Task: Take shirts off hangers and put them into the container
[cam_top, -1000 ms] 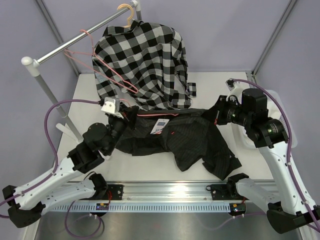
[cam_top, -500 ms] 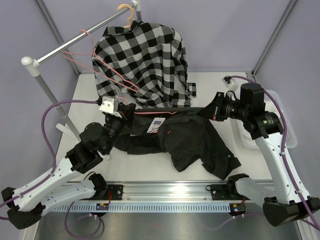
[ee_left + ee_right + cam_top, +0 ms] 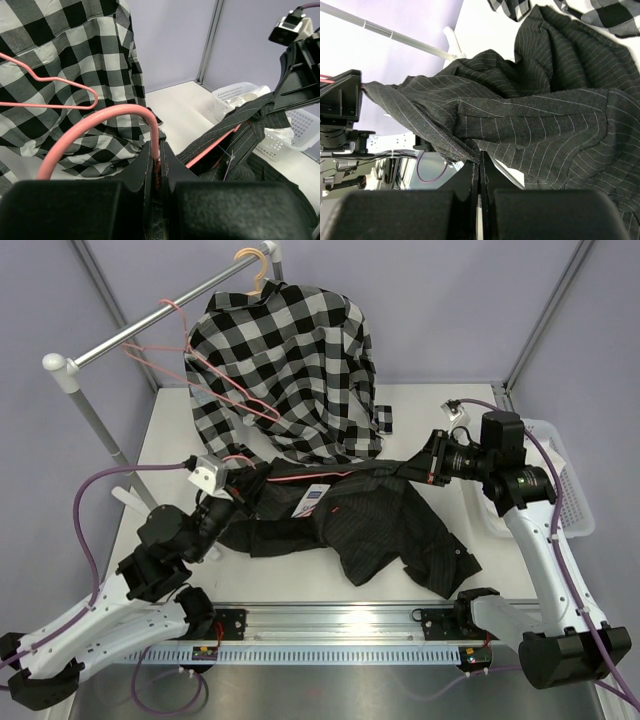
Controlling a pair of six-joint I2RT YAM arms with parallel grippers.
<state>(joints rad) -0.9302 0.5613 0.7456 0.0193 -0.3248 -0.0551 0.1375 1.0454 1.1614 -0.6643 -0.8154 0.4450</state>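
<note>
White tabletop [image 3: 430, 410], lilac walls. From above, we see the checked shirt [image 3: 290, 360] hanging on the silver rail [image 3: 130, 333]. The black striped shirt [image 3: 385, 525] is strung between the left gripper [image 3: 246, 476] and the right gripper [image 3: 422, 467], its lower part lying on the table. The container [image 3: 578, 502] sits at the right edge.

At the left wrist, we find the jaws clenched on the wire of a pink hanger [image 3: 120, 111].

At the right wrist, the jaws pinch the striped shirt's fabric.

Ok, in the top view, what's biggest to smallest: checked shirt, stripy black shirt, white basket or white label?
1. Checked shirt and stripy black shirt: too close to rank.
2. White basket, partly hidden.
3. White label.
</note>
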